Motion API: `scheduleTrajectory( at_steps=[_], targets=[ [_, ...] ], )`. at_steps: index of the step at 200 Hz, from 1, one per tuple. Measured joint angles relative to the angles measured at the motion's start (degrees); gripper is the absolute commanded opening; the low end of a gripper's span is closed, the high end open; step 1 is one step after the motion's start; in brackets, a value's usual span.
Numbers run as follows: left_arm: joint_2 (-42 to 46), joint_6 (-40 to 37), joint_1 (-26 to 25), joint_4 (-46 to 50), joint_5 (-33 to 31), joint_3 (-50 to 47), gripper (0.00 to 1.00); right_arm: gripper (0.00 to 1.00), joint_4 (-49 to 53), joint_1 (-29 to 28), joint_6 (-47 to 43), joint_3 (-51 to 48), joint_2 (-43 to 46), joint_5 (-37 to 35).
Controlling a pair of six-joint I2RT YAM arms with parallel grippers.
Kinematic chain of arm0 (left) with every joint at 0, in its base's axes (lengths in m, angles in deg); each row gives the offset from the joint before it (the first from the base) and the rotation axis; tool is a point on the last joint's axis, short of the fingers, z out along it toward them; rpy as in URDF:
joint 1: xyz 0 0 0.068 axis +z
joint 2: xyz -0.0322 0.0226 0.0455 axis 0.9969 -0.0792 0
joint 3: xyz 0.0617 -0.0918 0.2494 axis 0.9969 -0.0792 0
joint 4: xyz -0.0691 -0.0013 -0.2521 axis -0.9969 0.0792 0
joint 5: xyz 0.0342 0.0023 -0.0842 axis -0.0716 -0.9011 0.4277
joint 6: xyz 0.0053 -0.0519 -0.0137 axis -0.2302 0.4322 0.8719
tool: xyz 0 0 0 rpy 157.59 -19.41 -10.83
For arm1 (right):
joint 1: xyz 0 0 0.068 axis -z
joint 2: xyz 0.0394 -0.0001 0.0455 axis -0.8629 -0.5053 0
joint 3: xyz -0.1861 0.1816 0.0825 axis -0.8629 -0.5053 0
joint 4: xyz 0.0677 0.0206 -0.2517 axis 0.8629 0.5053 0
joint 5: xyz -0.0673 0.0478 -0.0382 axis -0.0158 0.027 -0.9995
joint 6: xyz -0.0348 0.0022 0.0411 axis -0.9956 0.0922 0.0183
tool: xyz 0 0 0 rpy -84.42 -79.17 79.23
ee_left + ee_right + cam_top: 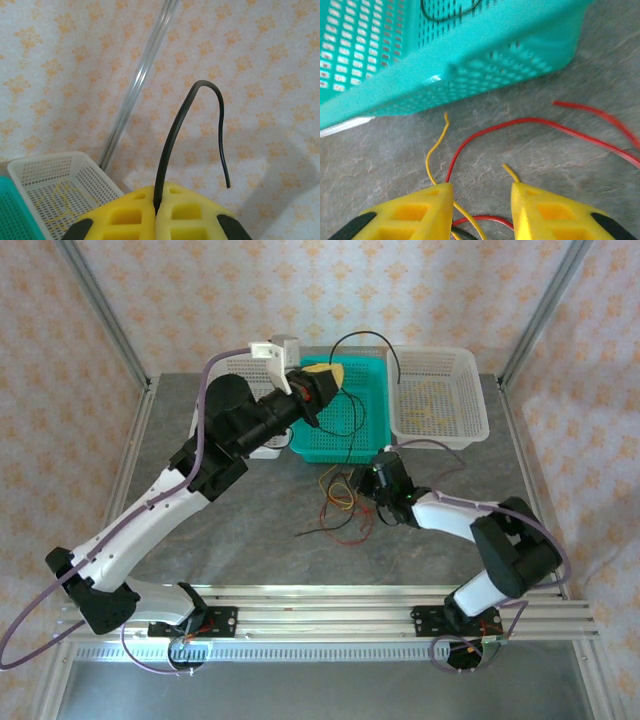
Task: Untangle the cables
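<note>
On the grey bench point(250, 520), just in front of a teal basket point(335, 453), the cables point(338, 508) are seen as a small loose tangle of thin red, yellow and black strands, with one black end trailing out to the left. One black cable point(362, 334) is held up in the air. It is clamped between the closed yellow fingers of the left gripper point(156, 202), which is poised above the far side of the teal basket. The cable's free end arcs upward, curls over to the right and hangs down. In the right wrist view, a red cable point(520, 120) is shown curving across the stone-patterned surface, and a yellow cable point(427, 162) rises in a wavy line toward the basket wall. Both pass between the fingers of the right gripper point(482, 200), which is held low over the tangle with its jaws parted and nothing pinched. A white basket point(440, 435), holding thin yellow strands, is set just beside the teal one, on its right.
</note>
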State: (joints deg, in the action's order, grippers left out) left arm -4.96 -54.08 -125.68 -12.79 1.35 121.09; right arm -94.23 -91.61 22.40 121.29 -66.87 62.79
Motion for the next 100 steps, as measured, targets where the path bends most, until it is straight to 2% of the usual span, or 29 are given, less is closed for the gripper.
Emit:
scheduleTrajectory(
  at_steps=[22, 39, 54, 80, 100],
  targets=[
    [0.2, -0.39, 0.17, 0.72, -0.74, 0.0, 0.0, 0.47, 1.55, 0.0, -3.43, -1.38, 7.65, -2.97],
    [0.2, -0.57, 0.28, 1.16, -0.87, 0.0, 0.0, 0.63, 0.66, 0.02, -6.43, -3.82, 14.14, -3.56],
    [0.2, -0.57, 0.52, 1.29, -0.9, 0.0, 0.0, 0.71, -0.61, 0.02, -9.75, -6.21, 18.49, -3.32],
    [0.2, -0.57, 0.55, 1.33, -0.9, 0.0, 0.0, 0.76, -4.2, 0.02, -15.04, -9.31, 21.03, -2.67],
    [0.2, -0.57, 0.55, 1.46, -0.9, 0.0, 0.0, 0.77, -9.27, 0.02, -18.78, -13.11, 22.03, -2.38]
  ],
)
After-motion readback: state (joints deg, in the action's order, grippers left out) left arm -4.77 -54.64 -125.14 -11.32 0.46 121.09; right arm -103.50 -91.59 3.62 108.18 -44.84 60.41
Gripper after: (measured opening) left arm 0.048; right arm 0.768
